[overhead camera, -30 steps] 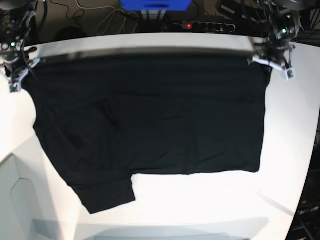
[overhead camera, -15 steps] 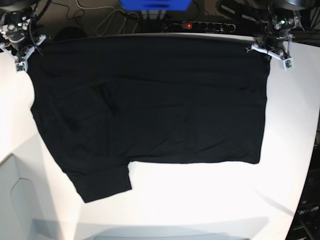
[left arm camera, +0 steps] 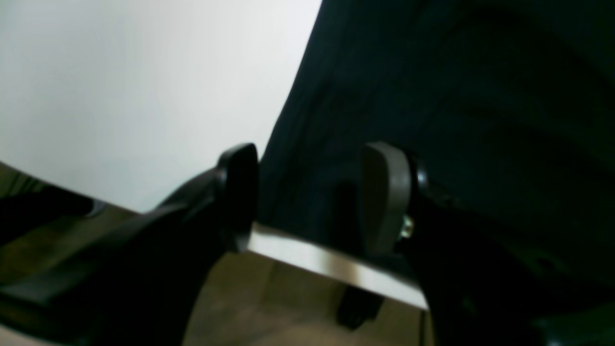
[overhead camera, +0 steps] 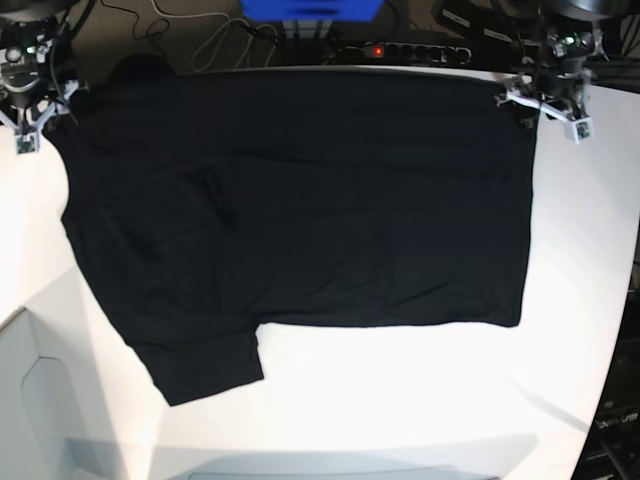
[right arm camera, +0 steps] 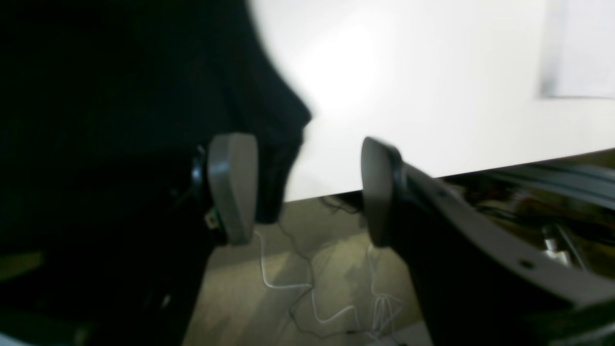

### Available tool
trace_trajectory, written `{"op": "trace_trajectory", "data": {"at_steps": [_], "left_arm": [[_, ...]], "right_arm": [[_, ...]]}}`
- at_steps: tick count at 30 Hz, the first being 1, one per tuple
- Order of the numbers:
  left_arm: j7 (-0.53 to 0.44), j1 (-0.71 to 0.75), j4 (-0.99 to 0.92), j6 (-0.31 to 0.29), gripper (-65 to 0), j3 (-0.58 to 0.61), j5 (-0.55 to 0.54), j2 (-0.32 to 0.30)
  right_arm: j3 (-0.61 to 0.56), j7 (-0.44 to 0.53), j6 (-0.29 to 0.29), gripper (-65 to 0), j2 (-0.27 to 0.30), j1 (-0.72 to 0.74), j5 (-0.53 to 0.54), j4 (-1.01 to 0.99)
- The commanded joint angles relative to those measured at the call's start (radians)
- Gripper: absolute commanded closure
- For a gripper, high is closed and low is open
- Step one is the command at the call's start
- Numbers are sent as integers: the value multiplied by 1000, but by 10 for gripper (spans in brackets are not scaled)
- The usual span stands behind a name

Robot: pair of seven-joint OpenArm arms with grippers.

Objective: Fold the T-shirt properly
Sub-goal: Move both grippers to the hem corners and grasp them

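T-shirt spread flat on white bench, far hem at the back edge; left tool and right tool both gaping over its corners, nothing clamped — lift straight clear, don't drag cloth.

This looks like a robotics lab or test workshop. A plain white counter stands among equipment: a power strip with a lit red switch, loose cables trailing behind it, a blue box, and white wires lying on the bare floor.
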Motion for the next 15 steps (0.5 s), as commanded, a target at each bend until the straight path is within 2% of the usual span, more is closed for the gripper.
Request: {"op": "trace_trajectory", "data": {"at_steps": [1,5,10,15], "left_arm": [[-19,2,30,4,-333,-35,5,5],[-10,-101,53,4,-336,-95,5,20],[-10,-251,52,4,-415,-117,14,20],[-8,-443,16,4,-428,-109,17,19]], "right_arm": [[1,22,-14,-352,11,25,8,28],[-26,19,-14,-353,11,139,10,31],[-149,19,-14,-354,11,329,10,17],[-273,22,-14,-354,14,591,5,-185]]}}
